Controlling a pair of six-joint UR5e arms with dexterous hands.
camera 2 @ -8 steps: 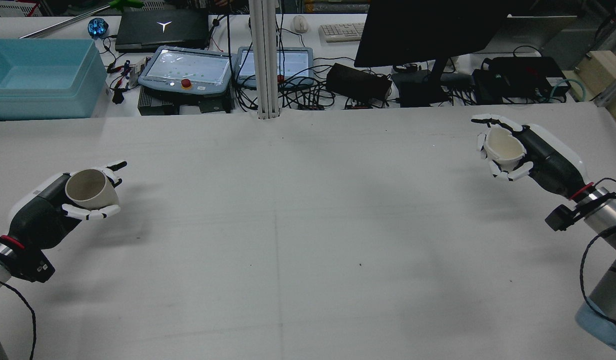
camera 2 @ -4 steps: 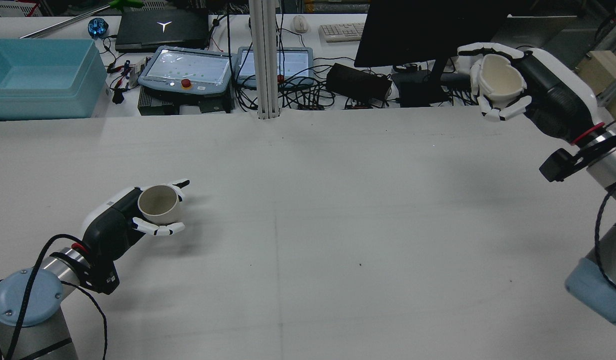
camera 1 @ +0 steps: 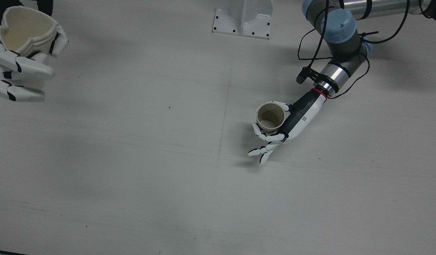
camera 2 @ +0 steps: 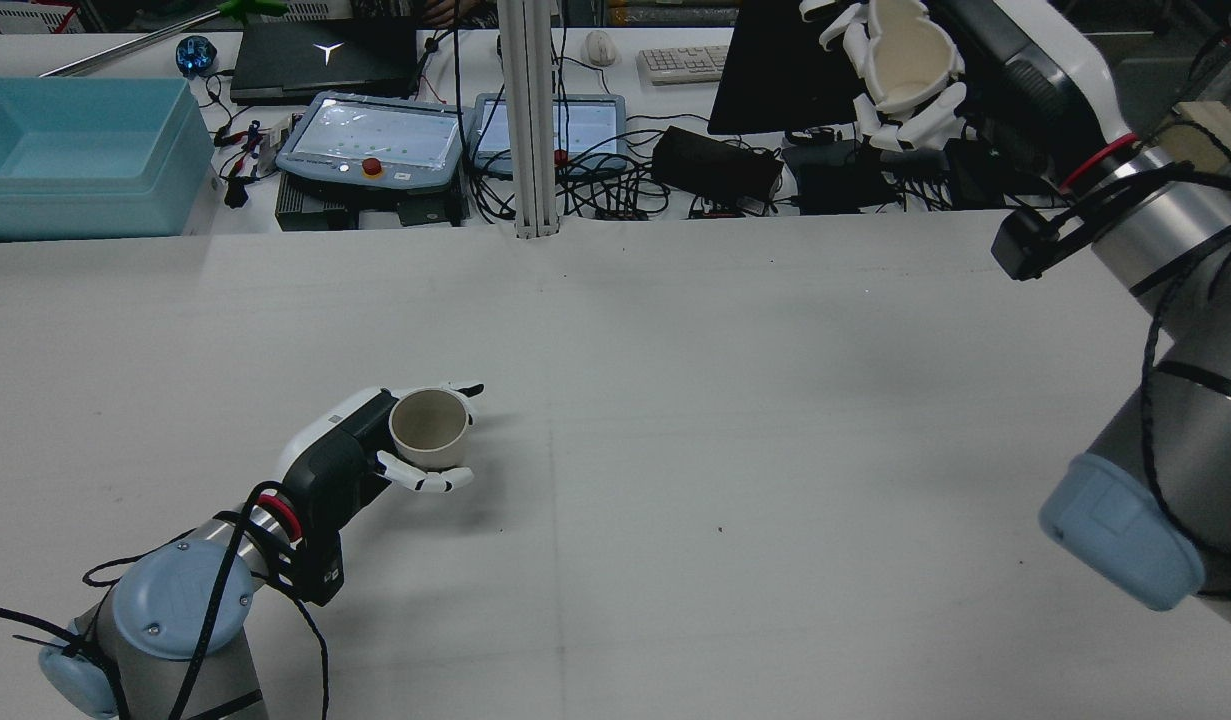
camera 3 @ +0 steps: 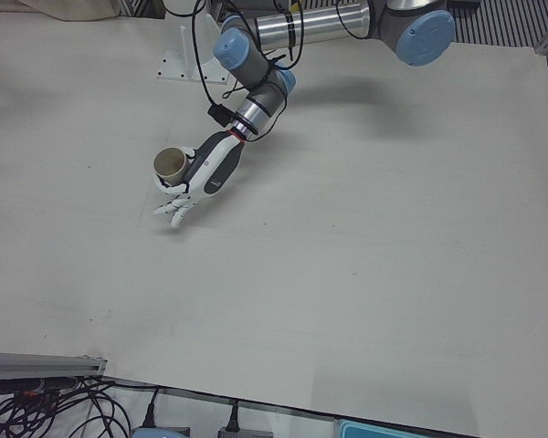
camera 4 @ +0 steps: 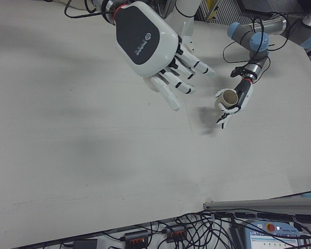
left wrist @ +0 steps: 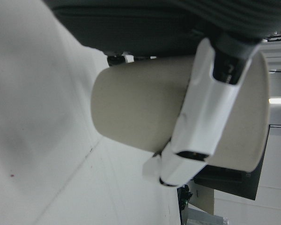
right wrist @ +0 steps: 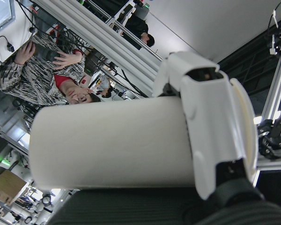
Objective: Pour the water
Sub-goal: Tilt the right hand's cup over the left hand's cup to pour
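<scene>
My left hand is shut on a beige paper cup, upright and low over the white table, left of its middle line. The same cup looks empty from above in the front view, and fingers wrap its wall in the left hand view. My right hand is raised high at the far right, shut on a cream cup whose rim is squeezed out of round. That cup shows at the front view's top left and fills the right hand view.
Beyond the table's far edge stand a blue bin, two teach pendants, a white post, a dark monitor and cables. A person shows in the right hand view. The arm pedestal sits at the near side.
My left hand has carried its cup rightward toward the table's middle. My right hand has lifted its cup much higher and a little leftward, in front of the monitor.
</scene>
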